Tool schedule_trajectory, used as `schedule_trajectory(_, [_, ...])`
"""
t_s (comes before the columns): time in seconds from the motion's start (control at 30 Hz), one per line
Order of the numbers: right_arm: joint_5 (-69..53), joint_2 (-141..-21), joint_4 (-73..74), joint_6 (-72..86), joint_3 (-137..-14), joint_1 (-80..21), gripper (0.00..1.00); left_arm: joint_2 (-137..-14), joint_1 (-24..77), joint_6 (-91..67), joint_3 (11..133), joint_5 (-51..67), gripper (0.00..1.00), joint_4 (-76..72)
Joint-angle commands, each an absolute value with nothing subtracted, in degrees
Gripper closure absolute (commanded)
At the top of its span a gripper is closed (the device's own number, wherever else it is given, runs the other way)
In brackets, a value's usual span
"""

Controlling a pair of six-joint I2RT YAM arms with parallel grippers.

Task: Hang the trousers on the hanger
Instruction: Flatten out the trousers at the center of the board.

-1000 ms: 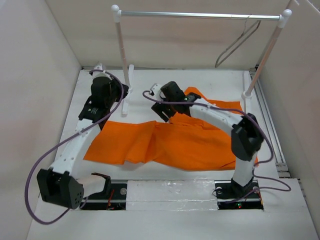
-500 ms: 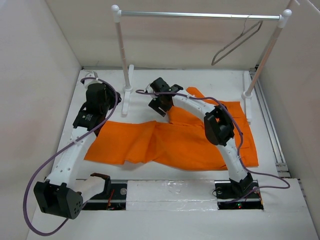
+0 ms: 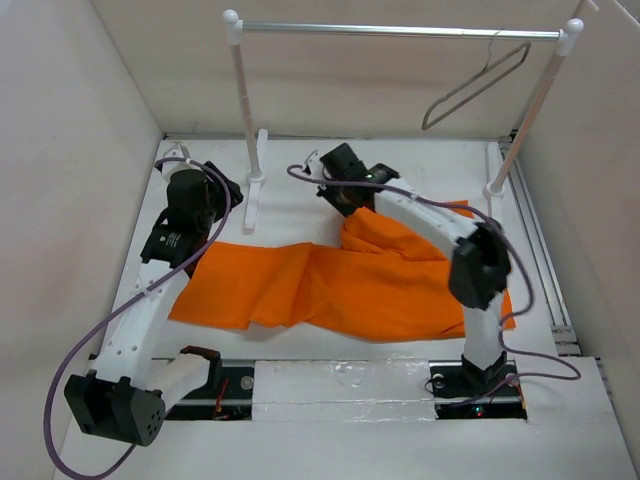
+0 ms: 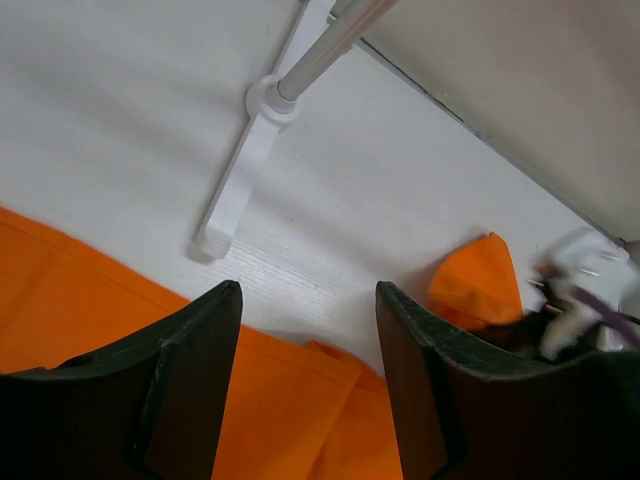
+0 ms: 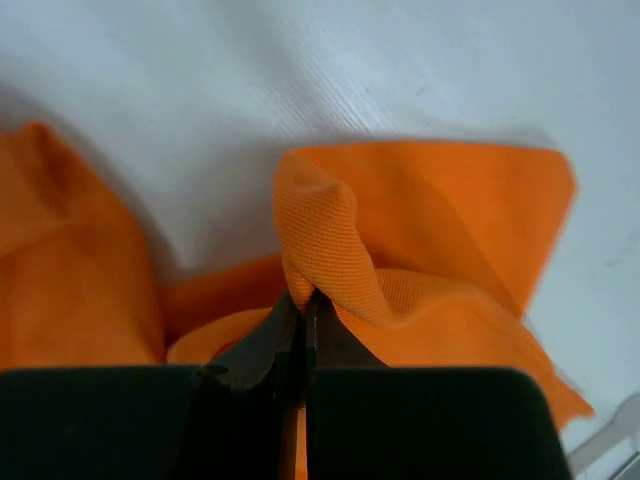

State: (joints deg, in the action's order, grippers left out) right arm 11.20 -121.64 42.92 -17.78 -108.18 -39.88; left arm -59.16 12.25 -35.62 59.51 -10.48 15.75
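Right wrist view: the right fingers [image 5: 262,350] are clenched on a small fold of the trousers [image 5: 420,230]. The trousers lie spread on the worktop [image 3: 440,165], well apart from the hanger [image 3: 478,82] on the rail [image 3: 400,31]. The left fingers [image 4: 190,390] stand apart, holding nothing. So thin a pinch may slip when lifted, or raise one layer only.
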Motion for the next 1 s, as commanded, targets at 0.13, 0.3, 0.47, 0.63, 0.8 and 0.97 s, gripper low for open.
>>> schedule_trajectory(0.13, [-3.73,-83.27,23.50,-7.07,-87.05,-34.21,1.00,-62.13,12.13,-33.75,60.81,-8.96,0.48,16.08])
schedule_trajectory(0.3, [-12.30,-68.13,16.08,-0.09,-62.96,-18.05,1.00,-66.08,13.79,-31.82,65.47,-8.69,0.47,16.17])
schedule_trajectory(0.47, [-17.05,-72.41,17.14,0.79,-53.44,-6.69,0.97,-75.13,17.58,-31.90,68.38,-2.85,0.38,14.24])
schedule_trajectory(0.63, [-12.50,-77.95,18.97,-2.63,-58.68,-5.98,1.00,-86.65,18.71,-31.38,67.23,8.23,0.39,11.78])
schedule_trajectory(0.8, [-8.88,-79.54,22.15,-4.57,-59.94,-4.92,0.95,-91.40,32.15,-27.16,69.43,6.77,0.42,10.37])
schedule_trajectory(0.97, [-9.75,-78.05,20.48,-4.83,-56.69,-5.62,0.66,-91.15,32.61,-41.09,62.25,11.32,0.39,4.42])
